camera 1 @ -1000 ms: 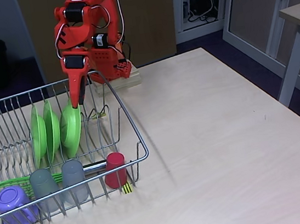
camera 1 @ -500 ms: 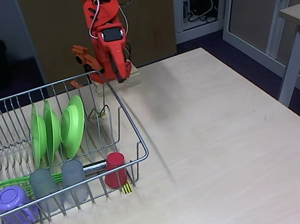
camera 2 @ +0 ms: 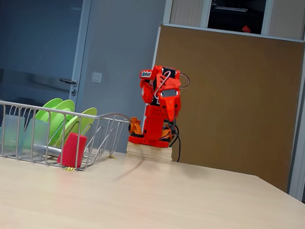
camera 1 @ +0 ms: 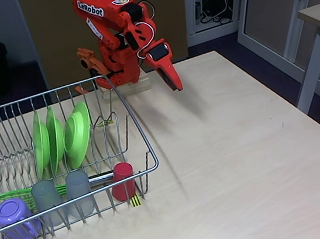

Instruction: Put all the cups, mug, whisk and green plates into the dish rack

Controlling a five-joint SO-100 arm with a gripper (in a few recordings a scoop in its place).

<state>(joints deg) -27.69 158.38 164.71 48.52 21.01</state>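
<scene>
Orange-red, your arm has swung away from the rack [camera 1: 141, 135] in the last second. A second ago its gripper [camera 1: 174, 81] sat at the rightmost plate [camera 1: 76, 136]; now it hangs in the air over bare table [camera 1: 240, 144], well apart from the rack and carrying nothing. Whether its jaws are together or apart cannot be told from either fixed view.

Everything the task names sits in the rack. Three green plates stand on edge between the prongs. Along the front row are the purple mug [camera 1: 15, 218], two grey cups [camera 1: 46, 199], and a red cup [camera 1: 122, 180]. The green whisk [camera 1: 0, 203] lies behind them. No dishes lie on the table, so the loading looks finished.
</scene>
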